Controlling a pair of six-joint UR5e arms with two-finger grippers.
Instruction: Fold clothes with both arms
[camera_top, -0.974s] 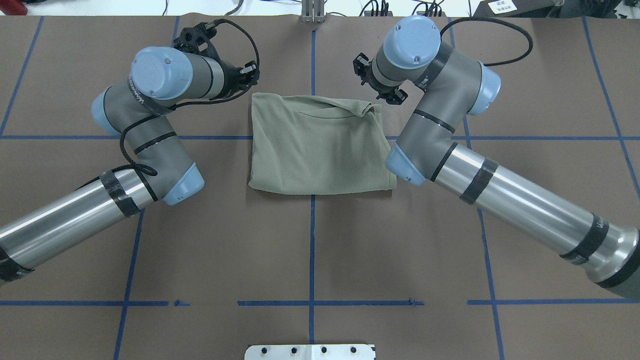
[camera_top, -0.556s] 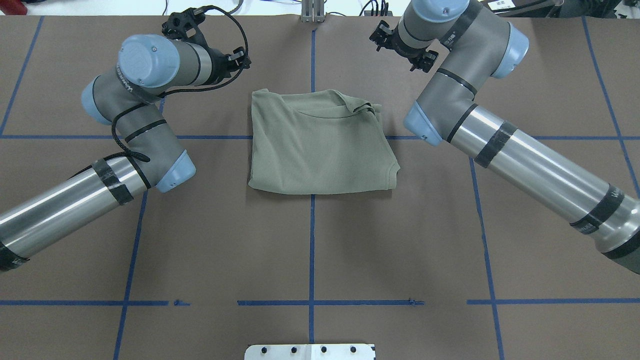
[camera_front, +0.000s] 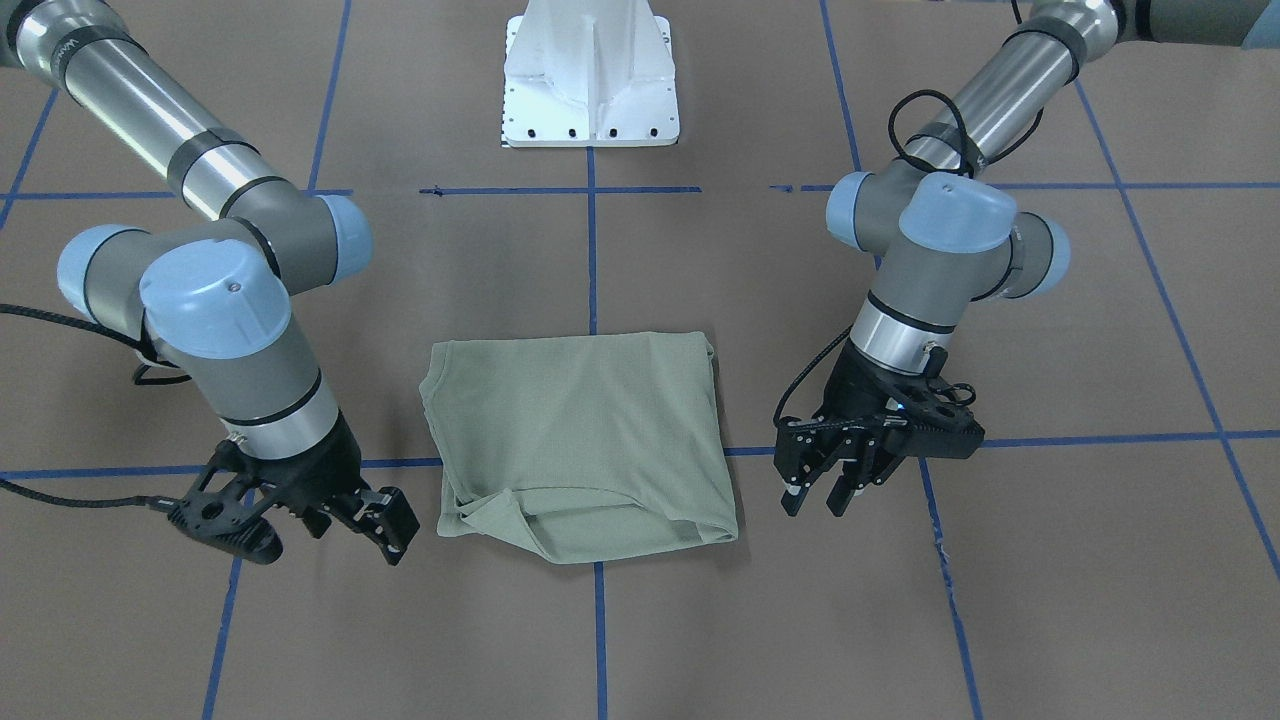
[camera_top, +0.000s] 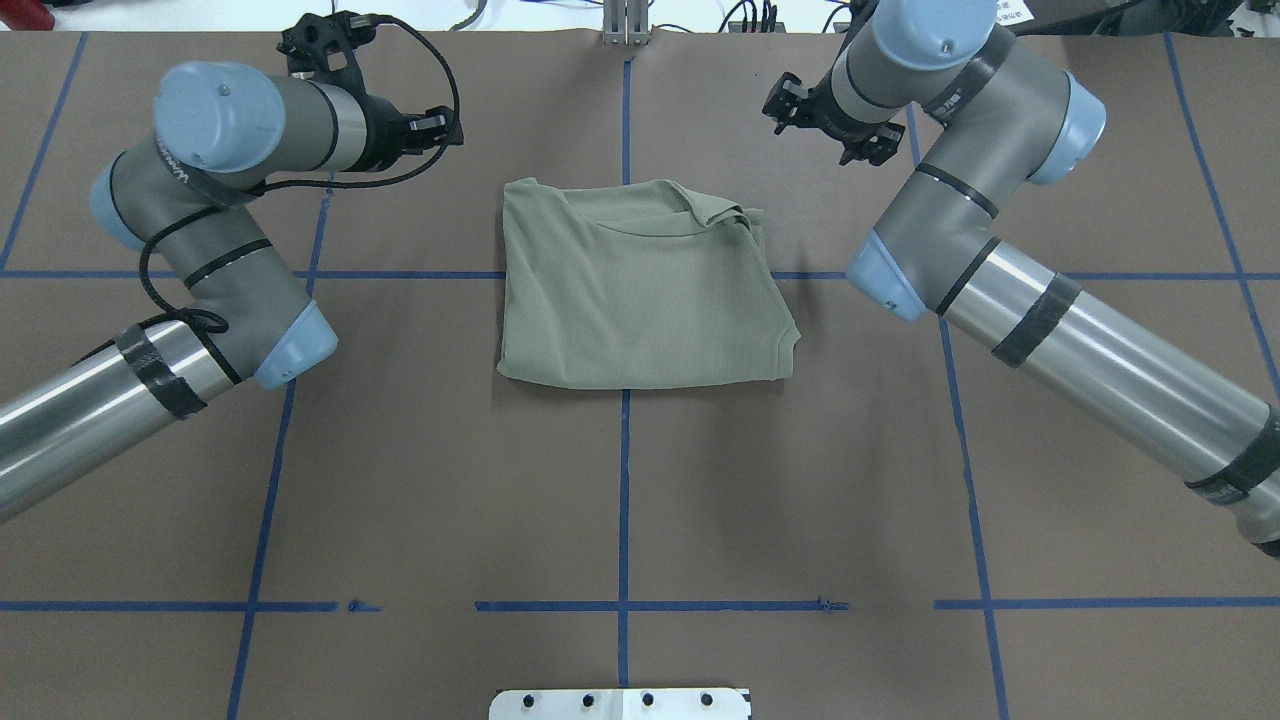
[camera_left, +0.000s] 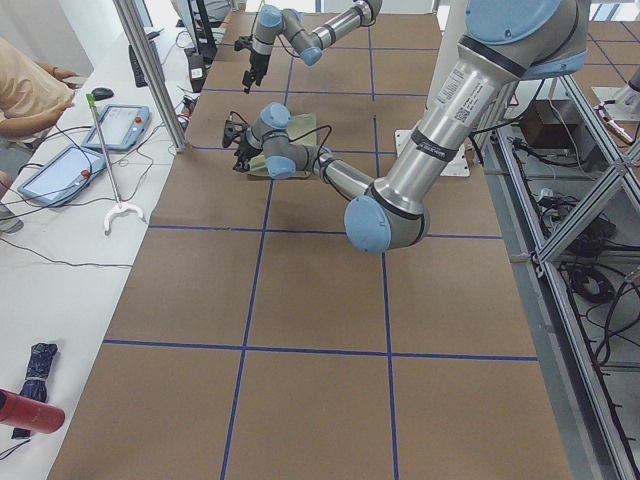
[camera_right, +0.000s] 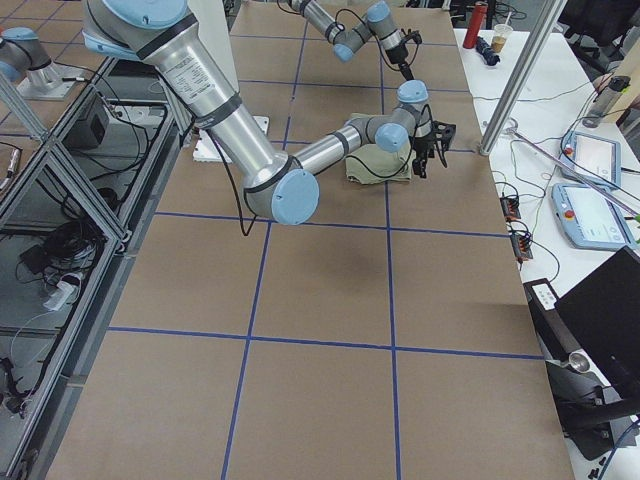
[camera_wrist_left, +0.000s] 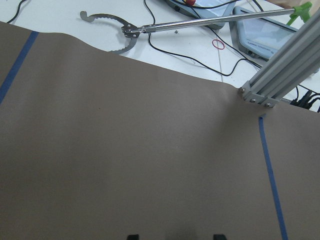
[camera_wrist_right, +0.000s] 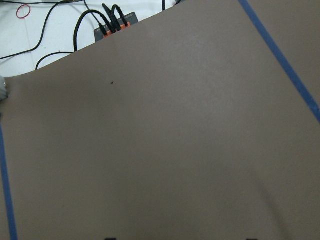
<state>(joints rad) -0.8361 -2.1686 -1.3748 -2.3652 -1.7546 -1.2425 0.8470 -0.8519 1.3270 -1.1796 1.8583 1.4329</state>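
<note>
The pale sage-green knit shirt (camera_top: 640, 290) lies folded into a rough square in the middle of the brown paper-covered counter (camera_top: 620, 500), its collar edge toward 12 o'clock in the overhead view. Both tools hang clear of it, empty, fingers spread: the left black two-finger tool (camera_top: 440, 130) off the shirt's 10 o'clock corner, the right black two-finger tool (camera_top: 828, 125) off 1 o'clock. The knit looks light, limp and stretchy, so I expect the layers to sag and slip. I would pinch through all layers at the two 12 o'clock corners, minding the bunched one at 1 o'clock.
</note>
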